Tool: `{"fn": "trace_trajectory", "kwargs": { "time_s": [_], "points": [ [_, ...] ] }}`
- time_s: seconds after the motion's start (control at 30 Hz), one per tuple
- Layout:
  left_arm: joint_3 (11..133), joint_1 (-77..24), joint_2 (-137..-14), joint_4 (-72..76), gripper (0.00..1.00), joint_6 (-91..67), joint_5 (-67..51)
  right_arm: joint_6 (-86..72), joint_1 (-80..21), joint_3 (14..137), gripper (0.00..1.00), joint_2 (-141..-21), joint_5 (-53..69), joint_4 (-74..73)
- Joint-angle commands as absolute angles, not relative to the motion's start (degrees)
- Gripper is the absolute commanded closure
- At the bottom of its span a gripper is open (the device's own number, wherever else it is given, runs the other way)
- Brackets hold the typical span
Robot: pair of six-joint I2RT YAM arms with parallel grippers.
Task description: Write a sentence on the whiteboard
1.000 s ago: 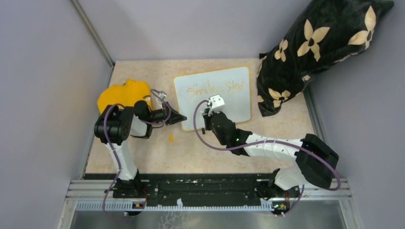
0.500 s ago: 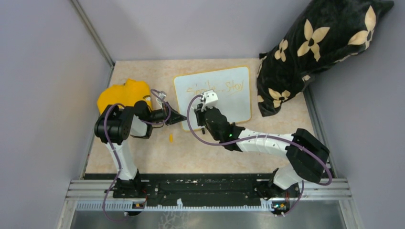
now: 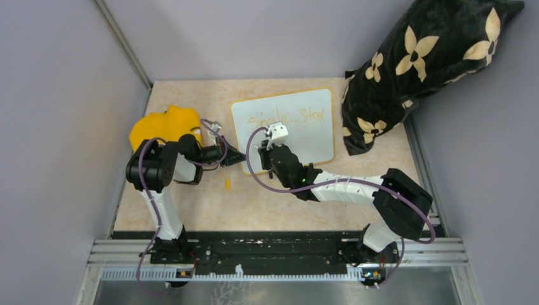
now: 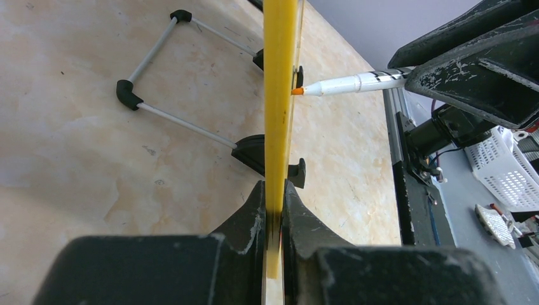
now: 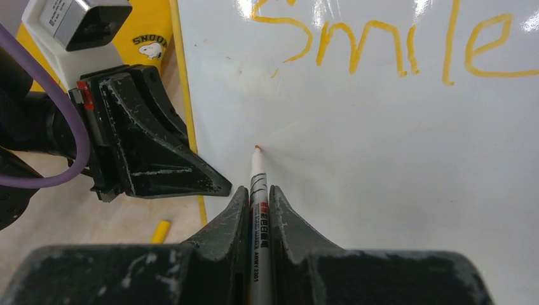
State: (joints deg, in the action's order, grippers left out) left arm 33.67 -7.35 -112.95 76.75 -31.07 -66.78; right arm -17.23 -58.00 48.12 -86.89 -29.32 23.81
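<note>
The whiteboard (image 3: pixel 314 143) stands propped on the table, white with a thin yellow frame (image 4: pixel 278 95). One line of the orange sentence (image 3: pixel 286 117) reads "Smile, Stay"; the right wrist view shows "Smile" (image 5: pixel 381 51). My left gripper (image 3: pixel 238 157) is shut on the board's left edge, the frame pinched between its jaws (image 4: pixel 274 190). My right gripper (image 3: pixel 272 145) is shut on a white marker (image 5: pixel 257 184). The marker's orange tip (image 5: pixel 257 148) touches the board below the "S", near the left edge. The marker also shows in the left wrist view (image 4: pixel 349 82).
A yellow cloth (image 3: pixel 162 124) lies behind the left arm. A small yellow cap (image 3: pixel 227 184) lies on the table by the board's lower left corner. A black cushion with cream flowers (image 3: pixel 419 63) leans at the back right. The board's wire stand (image 4: pixel 171 76) sits behind it.
My right gripper has carried the marker a little leftward over the board, in the lower left part below "Smile". The left gripper and the board have not moved.
</note>
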Motion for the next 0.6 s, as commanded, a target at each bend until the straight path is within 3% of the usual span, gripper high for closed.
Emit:
{"fn": "trace_trajectory", "kwargs": {
  "time_s": [0.0, 0.57],
  "points": [
    [33.6, -6.9, -115.0, 74.6, 1.00, -30.7, -64.2, -18.8, -57.7, 49.2, 1.00, -87.3, -28.9, 25.0],
    [33.7, -6.9, -115.1, 74.6, 1.00, -30.8, -64.2, -22.5, -58.2, 42.5, 1.00, -84.9, -28.2, 23.9]
  ]
}}
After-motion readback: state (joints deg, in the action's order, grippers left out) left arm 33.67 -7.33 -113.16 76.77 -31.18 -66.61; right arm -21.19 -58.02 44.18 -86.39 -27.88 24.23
